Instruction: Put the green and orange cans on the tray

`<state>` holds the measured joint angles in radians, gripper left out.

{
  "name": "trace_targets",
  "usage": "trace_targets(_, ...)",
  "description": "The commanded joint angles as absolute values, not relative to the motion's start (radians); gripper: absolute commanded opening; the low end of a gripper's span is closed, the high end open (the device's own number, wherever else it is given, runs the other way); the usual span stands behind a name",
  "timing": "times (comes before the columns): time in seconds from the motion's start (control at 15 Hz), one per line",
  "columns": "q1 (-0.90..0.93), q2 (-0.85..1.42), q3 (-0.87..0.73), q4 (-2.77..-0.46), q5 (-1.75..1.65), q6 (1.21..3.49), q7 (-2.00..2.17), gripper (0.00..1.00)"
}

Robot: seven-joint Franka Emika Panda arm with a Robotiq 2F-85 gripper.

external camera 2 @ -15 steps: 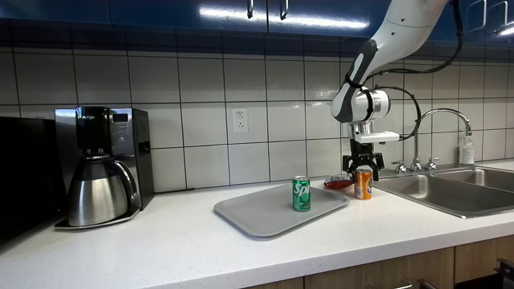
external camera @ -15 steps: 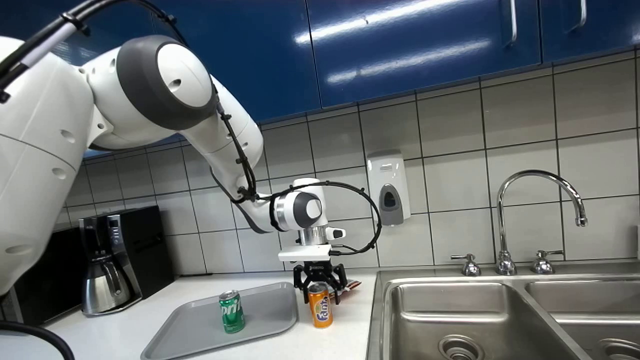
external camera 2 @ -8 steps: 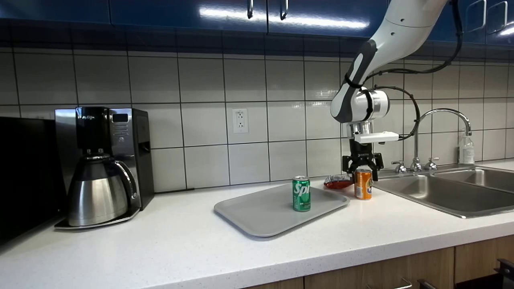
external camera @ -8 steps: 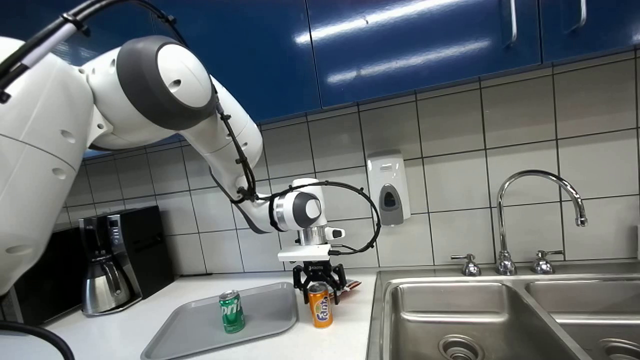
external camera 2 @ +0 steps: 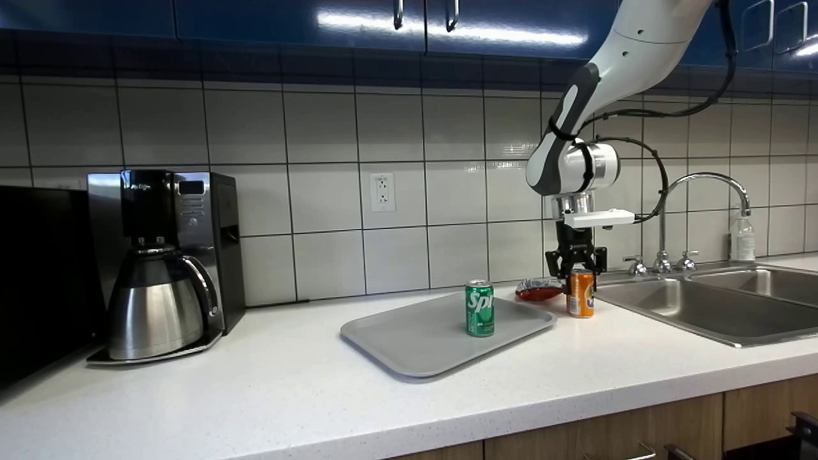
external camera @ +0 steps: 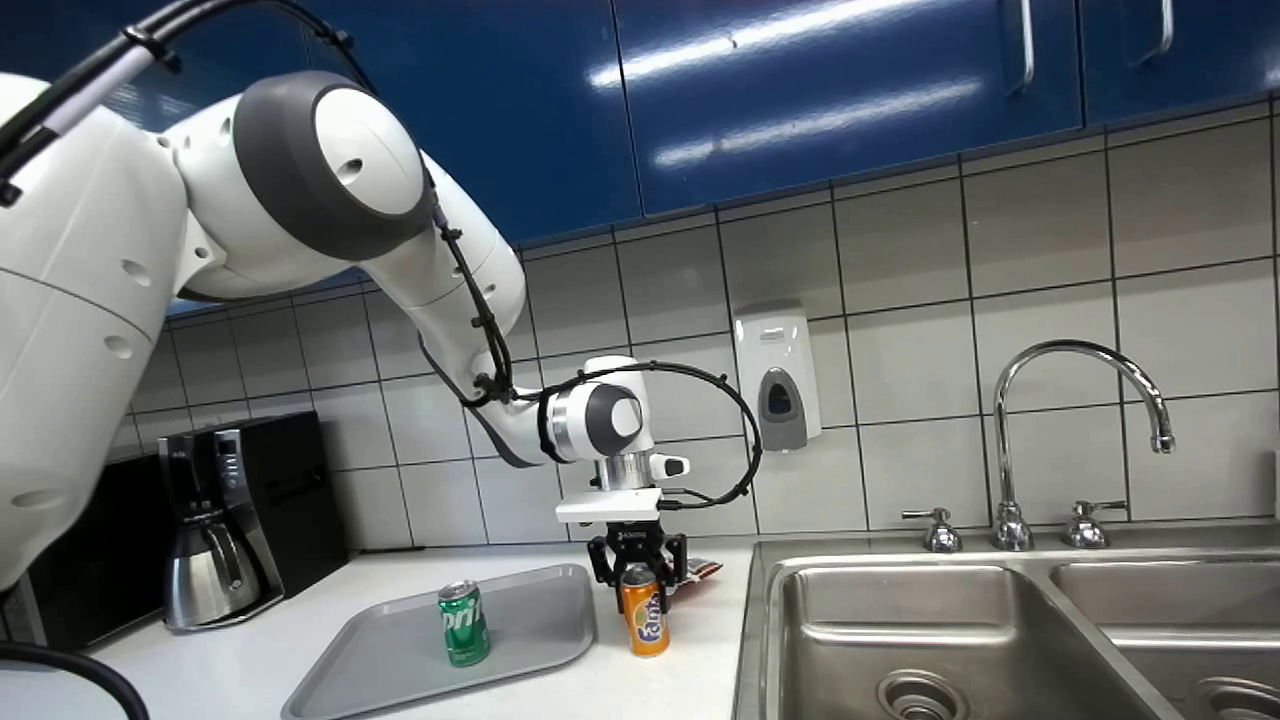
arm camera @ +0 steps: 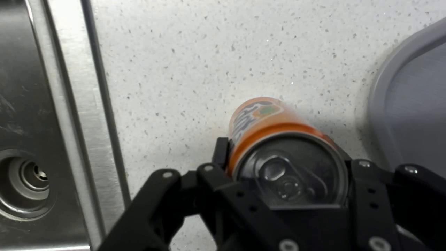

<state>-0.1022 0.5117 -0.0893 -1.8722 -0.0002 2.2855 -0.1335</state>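
The green can (external camera: 464, 625) (external camera 2: 480, 310) stands upright on the grey tray (external camera: 380, 660) (external camera 2: 409, 351), towards the side facing the sink. Beside the tray, on the white counter, is the orange can (external camera: 645, 618) (external camera 2: 581, 297) (arm camera: 266, 127), upright with its base on the surface. My gripper (external camera: 643, 600) (external camera 2: 581, 287) (arm camera: 283, 153) points down over it, shut around its upper part. In the wrist view a finger lies against each side of the can, and the gripper's body covers part of its lid. The tray's rim (arm camera: 378, 94) shows at the right there.
Behind the orange can lies a red packet (external camera 2: 538, 291) near the tiled wall. A steel sink (external camera: 757, 640) with a tall faucet (external camera: 1003, 440) borders the counter. A coffee maker (external camera 2: 160, 275) stands beyond the tray's opposite end. A soap dispenser (external camera: 777, 375) hangs on the wall.
The fingers have come together onto the orange can, which has shifted slightly towards the sink. The arm, the green can and the tray look unmoved.
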Motion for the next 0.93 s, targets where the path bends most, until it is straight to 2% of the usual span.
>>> trace_targets(0.0,-0.112,0.502,-0.078,-1.861,-0.014,2.27,-0.139,0.39)
trace_targets(0.87,-0.067,0.371,-0.034,-1.94,-0.018,2.281,-0.16,0.39)
